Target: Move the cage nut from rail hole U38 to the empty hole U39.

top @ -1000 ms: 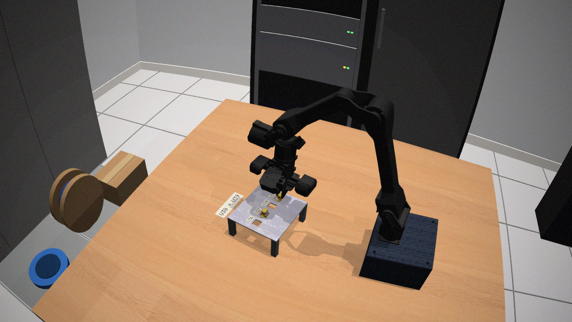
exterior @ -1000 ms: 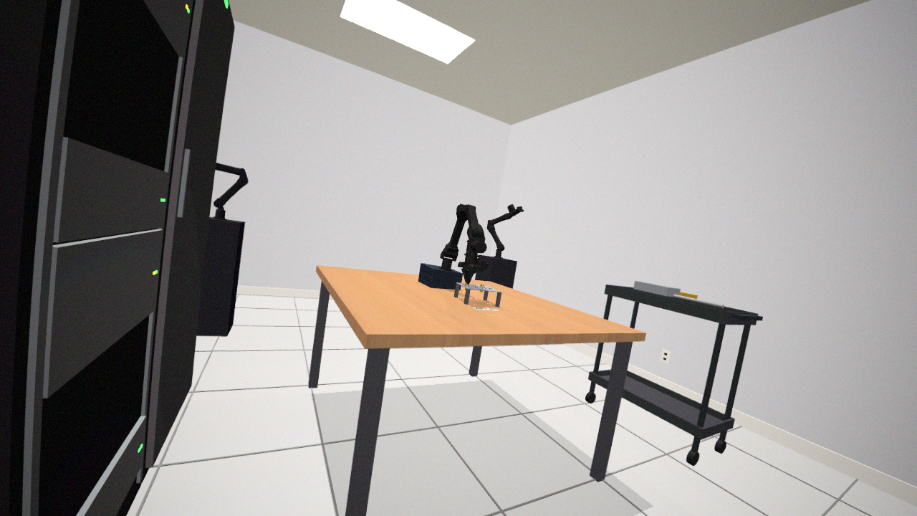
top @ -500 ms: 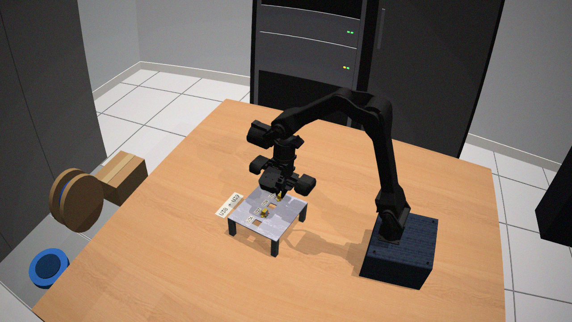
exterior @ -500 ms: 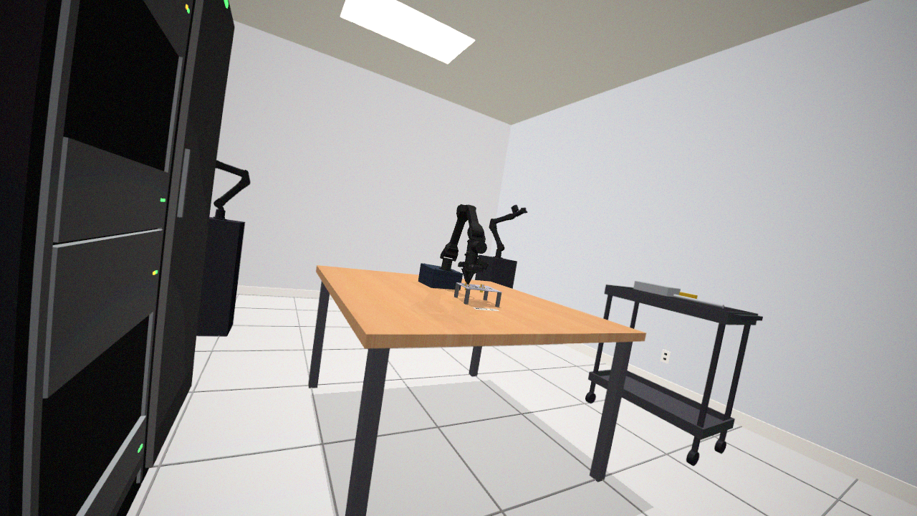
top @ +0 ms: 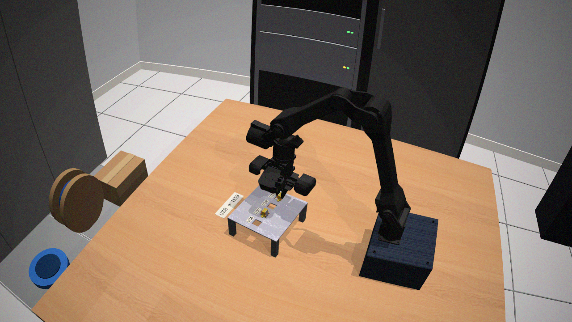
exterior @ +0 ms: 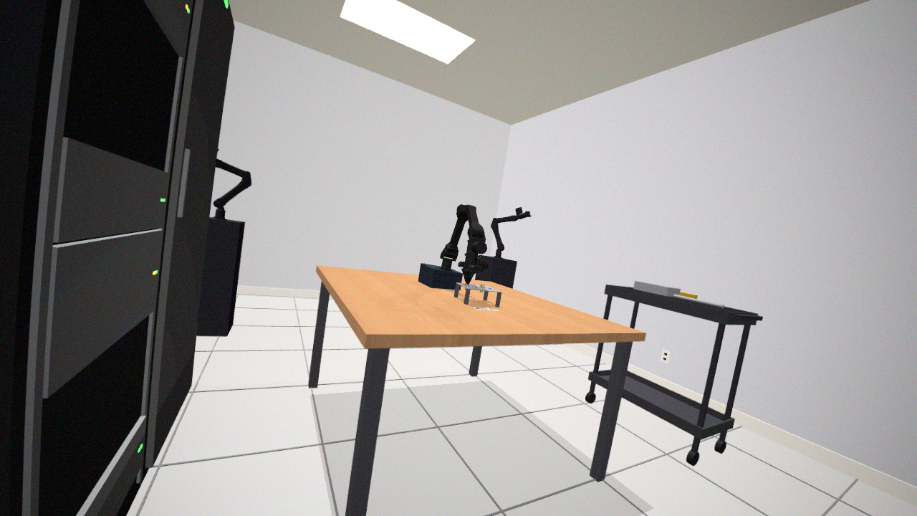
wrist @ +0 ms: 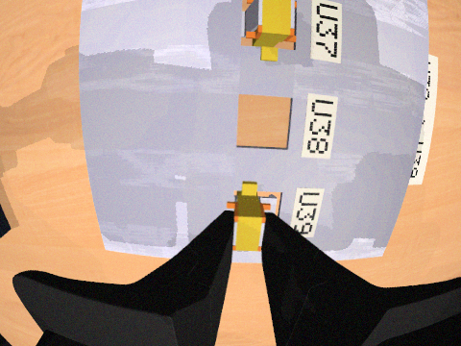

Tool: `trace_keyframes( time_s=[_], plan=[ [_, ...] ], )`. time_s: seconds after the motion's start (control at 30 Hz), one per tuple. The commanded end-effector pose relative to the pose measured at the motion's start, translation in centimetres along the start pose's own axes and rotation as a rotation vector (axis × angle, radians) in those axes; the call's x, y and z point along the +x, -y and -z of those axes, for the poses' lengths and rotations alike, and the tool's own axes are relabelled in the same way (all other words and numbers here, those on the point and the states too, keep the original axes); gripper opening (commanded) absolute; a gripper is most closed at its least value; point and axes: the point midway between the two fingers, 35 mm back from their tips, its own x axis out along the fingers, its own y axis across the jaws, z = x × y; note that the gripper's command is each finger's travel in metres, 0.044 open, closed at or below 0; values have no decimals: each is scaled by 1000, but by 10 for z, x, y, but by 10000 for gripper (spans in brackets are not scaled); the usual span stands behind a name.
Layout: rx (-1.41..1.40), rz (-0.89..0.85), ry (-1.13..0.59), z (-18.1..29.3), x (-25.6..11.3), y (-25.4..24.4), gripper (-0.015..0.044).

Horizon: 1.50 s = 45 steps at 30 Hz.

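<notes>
The cage nut is gripped between the nearly closed fingertips of the gripper, over hole U39; its seating cannot be confirmed. Labels "U39", "U38" and "U37" are read beside the holes. Hole U38 is unoccupied. The other nut is seen at U37.

Wood-top table, dark legs; on it: rail plate stand, "U38 → U39" label beside, dk blue arm base block.

The cage nut's spring wings are partly hidden.
</notes>
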Motion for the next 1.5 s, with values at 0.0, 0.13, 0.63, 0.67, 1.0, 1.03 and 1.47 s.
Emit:
trace_keyframes(
  time_s=[0.0, 0.13, 0.63, 0.67, 1.0, 1.03, 1.47],
  plan=[
    [-4, -14, -2, 0, 2, 0, 33],
    [-4, -16, -2, 0, 2, 0, 33],
    [-4, -15, -2, 0, 2, 1, 33],
    [-4, -15, -2, 0, 2, 1, 33],
    [-4, -15, -2, 0, 2, 3, 33],
    [-4, -15, -2, 0, 2, 3, 33],
    [-4, -15, -2, 0, 3, 4, 33]
  ],
)
